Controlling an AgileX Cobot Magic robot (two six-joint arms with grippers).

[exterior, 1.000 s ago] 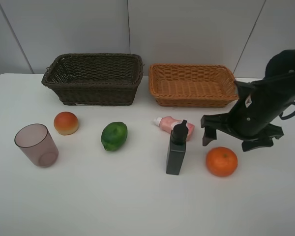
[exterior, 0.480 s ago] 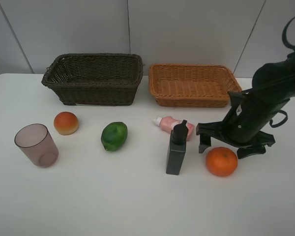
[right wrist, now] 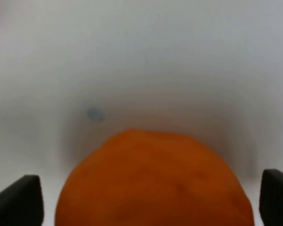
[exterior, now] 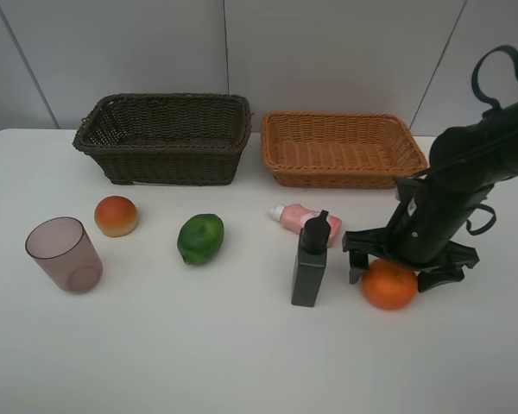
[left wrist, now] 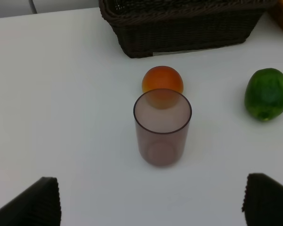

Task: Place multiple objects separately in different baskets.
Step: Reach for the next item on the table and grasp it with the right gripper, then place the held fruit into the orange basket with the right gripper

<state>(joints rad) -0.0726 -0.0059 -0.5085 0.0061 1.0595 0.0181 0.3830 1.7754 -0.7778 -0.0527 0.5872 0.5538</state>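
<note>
all six loose on table (exterior: 198,345), none in dark basket (exterior: 164,164) or tan basket (exterior: 341,172). right gripper (exterior: 394,274) dropped over last second onto orange (exterior: 388,291) at near right; spread wide astride it, nothing clamped. left gripper (left wrist: 151,207) spread too, empty, near purplish cup (left wrist: 162,127). squeeze likely next.

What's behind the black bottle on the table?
A pink bottle lies on its side behind the black bottle. Both its ends show, but the black bottle's top covers part of its middle.
</note>
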